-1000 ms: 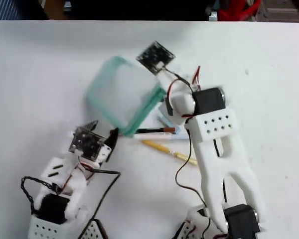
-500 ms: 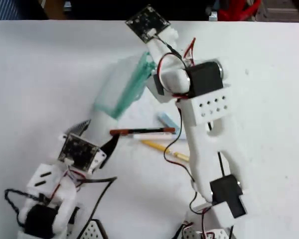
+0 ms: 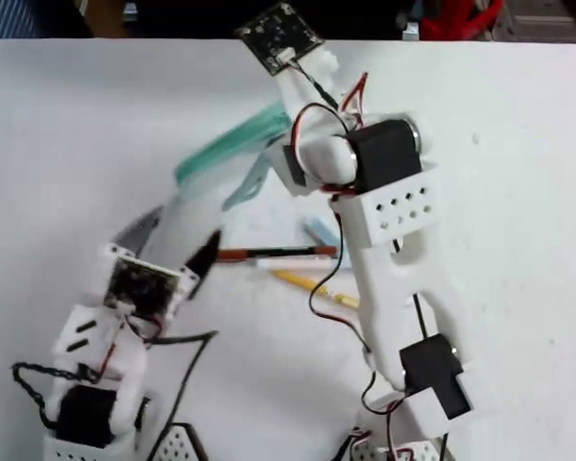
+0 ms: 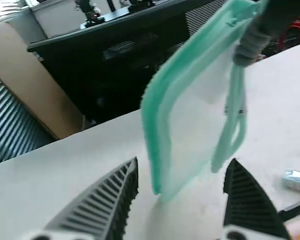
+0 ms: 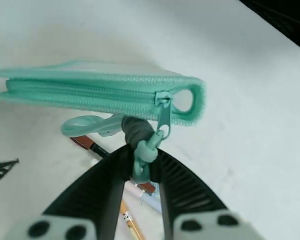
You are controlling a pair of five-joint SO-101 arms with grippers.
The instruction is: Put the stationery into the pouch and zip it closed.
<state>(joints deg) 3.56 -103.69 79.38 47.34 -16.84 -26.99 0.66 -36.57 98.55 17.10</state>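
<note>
teal pouch (image 5: 90, 90) hangs above tabletop (image 3: 77, 115), right tool (image 5: 140, 167) pinching zip pull cord (image 5: 140, 137). left tool (image 4: 184, 167) spread near pouch bottom. stationery (image 3: 269, 254) lies outside on tabletop. risk: pouch swings, cord slips, left tool misses edge.

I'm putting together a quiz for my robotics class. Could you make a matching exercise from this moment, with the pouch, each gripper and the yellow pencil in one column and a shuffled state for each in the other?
Things:
1. pouch
2. left gripper
3. right gripper
4. yellow pencil

States:
A. lying flat on the table
B. open, holding nothing
C. shut on the zip pull
D. teal, up on its edge

Pairs: 1-D, 2-B, 3-C, 4-A.
</note>
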